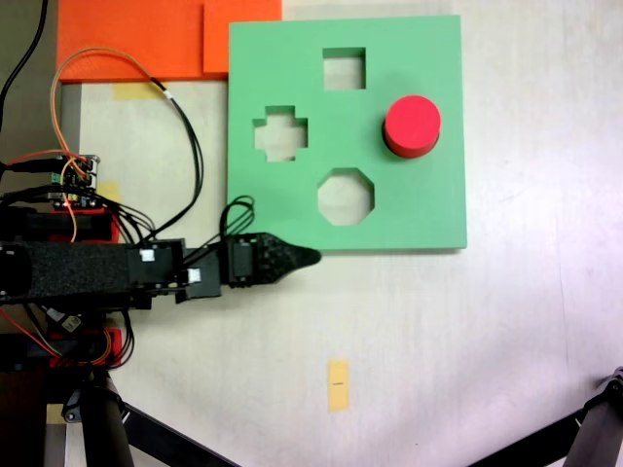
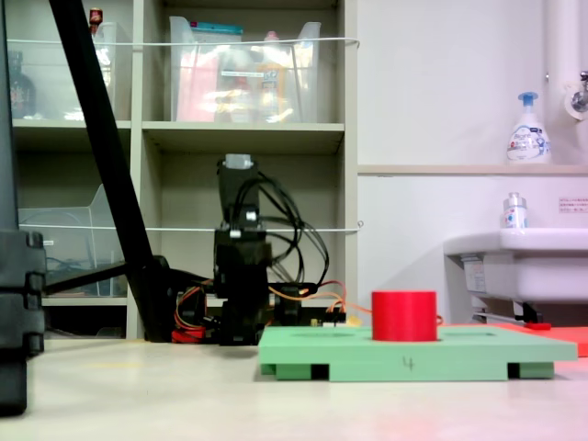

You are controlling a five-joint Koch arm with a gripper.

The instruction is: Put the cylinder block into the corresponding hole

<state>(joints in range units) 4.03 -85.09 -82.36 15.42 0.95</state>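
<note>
The red cylinder block (image 1: 412, 125) stands upright on the right part of the green board (image 1: 419, 209). In the second exterior view the cylinder block (image 2: 404, 315) rises well above the board (image 2: 413, 354). The corresponding hole is hidden beneath it, and how deep the block sits cannot be told. The square, cross and octagonal cutouts lie bare. My black gripper (image 1: 310, 258) hovers just off the board's lower edge, below the octagon in the first exterior view. Its fingers meet in one point, shut on nothing, well apart from the block. The arm (image 2: 241, 294) stands behind the board's left end.
Orange foam sheets (image 1: 127, 39) lie past the board's upper left corner. Wires and a circuit board (image 1: 78, 175) crowd the first exterior view's left by the arm's base. A yellow tape strip (image 1: 338, 384) marks the table. Black tripod legs (image 1: 146, 428) cross the bottom.
</note>
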